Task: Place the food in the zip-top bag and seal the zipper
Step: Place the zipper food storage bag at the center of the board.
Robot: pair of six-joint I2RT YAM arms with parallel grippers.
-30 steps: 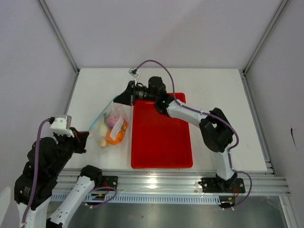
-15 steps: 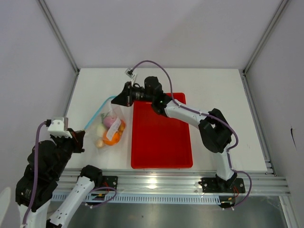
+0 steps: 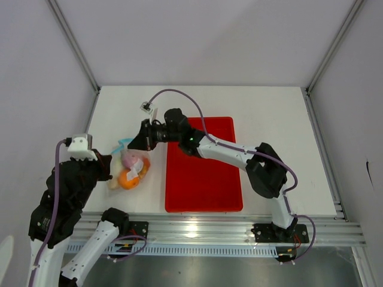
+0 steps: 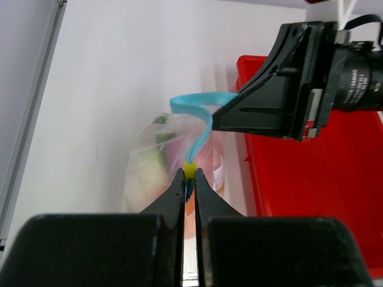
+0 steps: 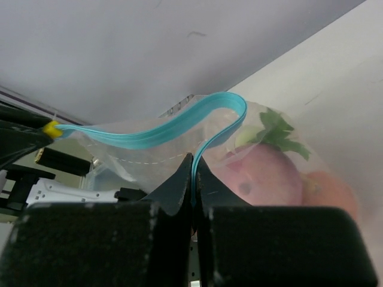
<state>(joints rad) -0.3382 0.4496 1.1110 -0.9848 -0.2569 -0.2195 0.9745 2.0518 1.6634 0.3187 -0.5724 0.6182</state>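
Observation:
The clear zip-top bag (image 3: 128, 170) lies at the table's left with toy food inside: an orange piece (image 3: 127, 178), a pinkish purple onion (image 5: 272, 170) and green leaves (image 5: 276, 136) show through the plastic. Its blue zipper (image 5: 179, 122) bows up in a loop between both grippers. My left gripper (image 4: 190, 175) is shut on the zipper's end, at its yellow tab (image 4: 190, 170). My right gripper (image 5: 194, 164) is shut on the zipper further along and it also shows in the left wrist view (image 4: 222, 118). In the top view the left gripper (image 3: 108, 162) and right gripper (image 3: 133, 143) sit close together.
The red rectangular tray (image 3: 203, 179) lies right of the bag, under the right arm. A metal rail runs along the table's near edge (image 3: 197, 230). Enclosure walls stand at left, right and back.
The right gripper has slid left and nearer along the zipper toward the left gripper. The bag has moved left and nearer, and the blue strip now bows into a loop.

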